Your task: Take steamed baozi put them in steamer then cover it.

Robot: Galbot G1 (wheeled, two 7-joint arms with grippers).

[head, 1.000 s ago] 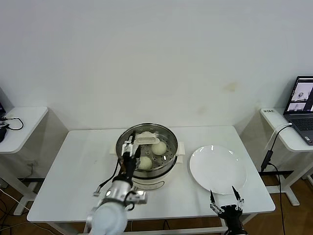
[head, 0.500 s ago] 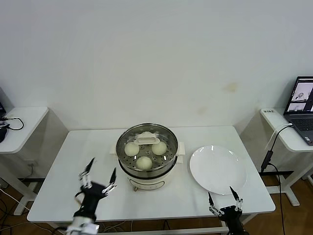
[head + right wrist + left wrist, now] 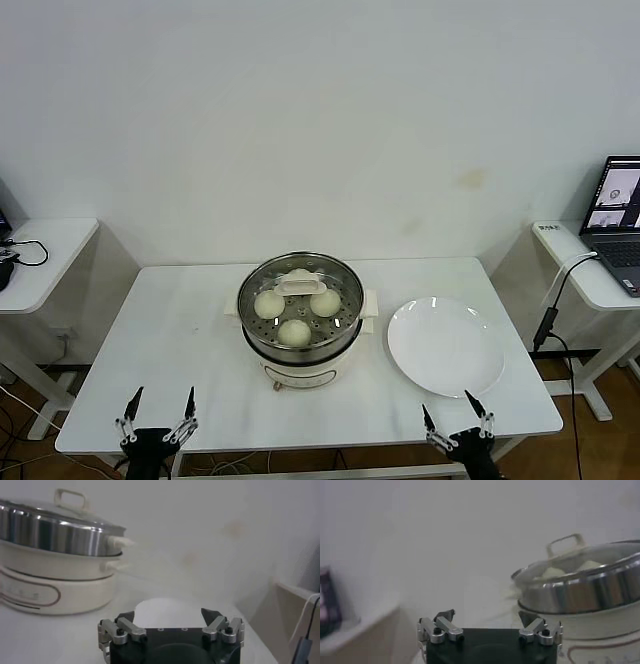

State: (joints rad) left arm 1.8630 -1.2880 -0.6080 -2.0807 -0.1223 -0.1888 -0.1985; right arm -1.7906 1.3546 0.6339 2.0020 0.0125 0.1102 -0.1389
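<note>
Head view: steamer (image 3: 300,322) sits mid-table (image 3: 180,330), upright, round so no long axis; its side handles run left-right. Glass lid (image 3: 300,300) is on it, cream lid handle (image 3: 300,284) lying left-right across the top. Three baozi (image 3: 294,331) visible thru the glass, one near the front, two behind it side by side; a 4th may be hidden under the handle, can't tell. White plate (image 3: 446,348) lies flat just right of the steamer, not touching. Left gripper (image 3: 157,424) is up above the near table edge, well left of & nearer than the steamer, fingers spread wide, holding nothing. Right gripper (image 3: 456,426) at the near edge too, just in front of the plate, well apart from the steamer, fingers also wide apart & empty.

Left wrist view: left gripper (image 3: 489,625) fingers apart, nothing between. Steamer (image 3: 585,592) stands ahead & off to one side, clear of the fingers; lid handle (image 3: 565,544) upright on top, pale buns (image 3: 552,572) seen under the glass.

Right wrist view: right gripper (image 3: 171,622) spread open, empty. Plate (image 3: 165,609) lies just beyond the fingertips. Steamer (image 3: 57,560) further off to the side, upright, lid handle (image 3: 71,500) on top.
</note>
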